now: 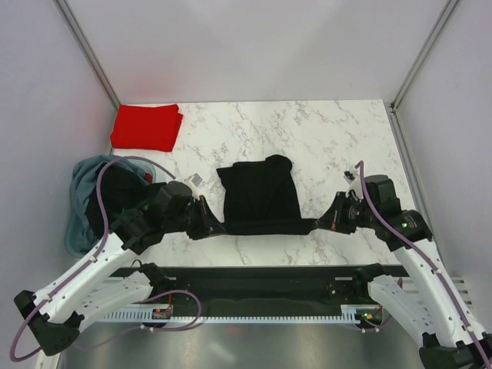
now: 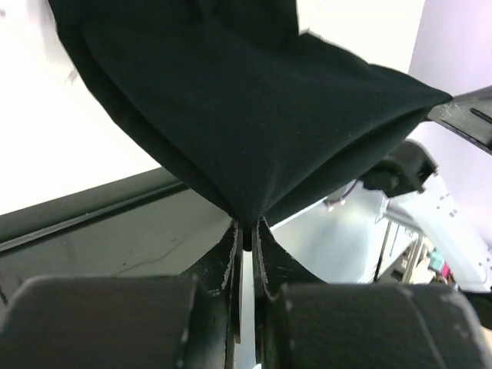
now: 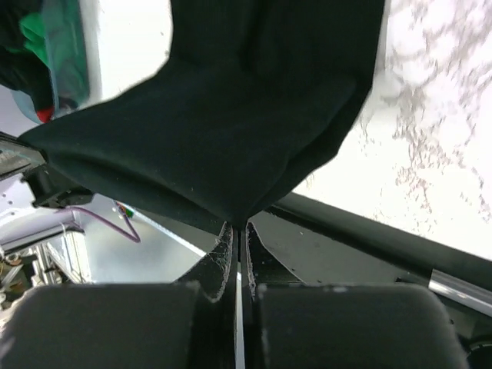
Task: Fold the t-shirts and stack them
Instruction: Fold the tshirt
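Observation:
A black t-shirt (image 1: 259, 196) lies partly folded on the marble table, its near edge stretched taut between both grippers. My left gripper (image 1: 219, 227) is shut on that edge's left corner. In the left wrist view the black t-shirt (image 2: 231, 100) fans out from the left gripper (image 2: 247, 227). My right gripper (image 1: 317, 224) is shut on the right corner, and in the right wrist view the black t-shirt (image 3: 231, 131) spreads from the right gripper (image 3: 239, 227). A folded red t-shirt (image 1: 146, 127) rests at the back left.
A clear plastic tub (image 1: 86, 196) at the left holds dark cloth, and green and red cloth shows in the tub (image 3: 65, 69) in the right wrist view. A small grey part of my left wrist shows beside it. White walls enclose the table on three sides.

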`<action>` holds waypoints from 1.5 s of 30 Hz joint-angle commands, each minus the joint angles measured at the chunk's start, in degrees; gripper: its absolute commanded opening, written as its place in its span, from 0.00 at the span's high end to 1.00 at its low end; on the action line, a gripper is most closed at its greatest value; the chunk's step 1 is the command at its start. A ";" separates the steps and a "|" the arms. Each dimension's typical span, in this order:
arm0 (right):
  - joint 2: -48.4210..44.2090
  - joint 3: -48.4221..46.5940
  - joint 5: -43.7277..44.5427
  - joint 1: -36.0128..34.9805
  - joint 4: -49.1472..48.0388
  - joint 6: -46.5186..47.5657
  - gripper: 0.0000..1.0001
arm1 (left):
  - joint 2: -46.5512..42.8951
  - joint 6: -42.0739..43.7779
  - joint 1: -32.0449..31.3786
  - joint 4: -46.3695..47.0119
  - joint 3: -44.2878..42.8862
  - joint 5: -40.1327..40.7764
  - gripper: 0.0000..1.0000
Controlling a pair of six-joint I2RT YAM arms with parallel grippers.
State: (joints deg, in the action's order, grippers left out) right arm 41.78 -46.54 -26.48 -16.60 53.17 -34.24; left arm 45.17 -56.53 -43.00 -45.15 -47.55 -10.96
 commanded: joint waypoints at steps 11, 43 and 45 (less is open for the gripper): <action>20.43 -17.26 13.21 0.34 -2.27 5.93 1.00 | 16.61 9.15 5.46 -8.29 -17.84 11.58 0.98; 79.06 -58.65 17.35 4.03 -9.84 7.96 0.77 | 75.23 26.48 29.64 -5.83 -59.22 -4.68 0.74; 82.56 -63.56 16.29 4.38 -9.31 8.75 0.31 | 78.66 26.56 30.26 -7.06 -63.35 -6.43 0.51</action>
State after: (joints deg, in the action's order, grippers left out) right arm 121.67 -103.22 -10.68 -13.91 43.81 -27.77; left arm 121.23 -32.91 -14.66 -50.19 -104.84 -14.52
